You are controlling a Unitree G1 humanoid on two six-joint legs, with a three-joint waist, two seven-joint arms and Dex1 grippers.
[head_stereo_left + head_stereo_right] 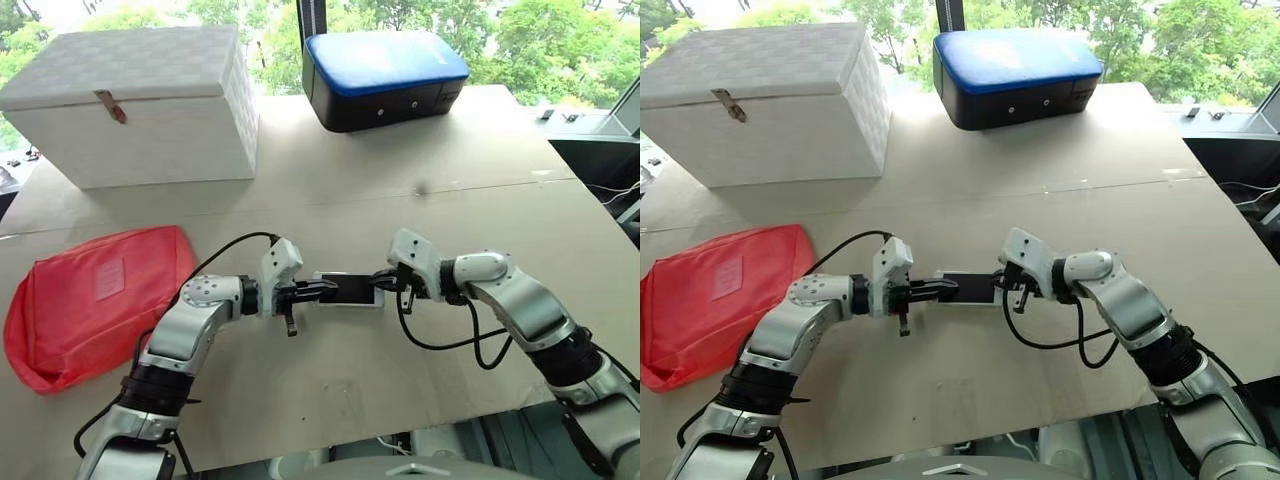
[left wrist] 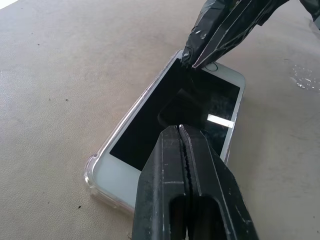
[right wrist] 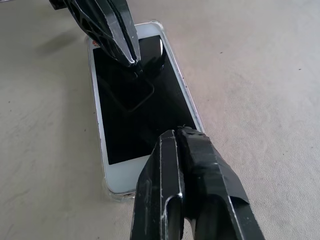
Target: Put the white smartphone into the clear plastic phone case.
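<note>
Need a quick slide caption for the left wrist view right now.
Both shut grippers, left and right, press on the white smartphone lying in its clear plastic phone case on the table.

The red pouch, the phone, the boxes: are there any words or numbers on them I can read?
No words or numbers can be read.
Red pouch: a pale label patch, too blurred to read.
White smartphone: screen is dark, no text.
White box: no writing visible.
Blue-topped case: no writing visible.
</note>
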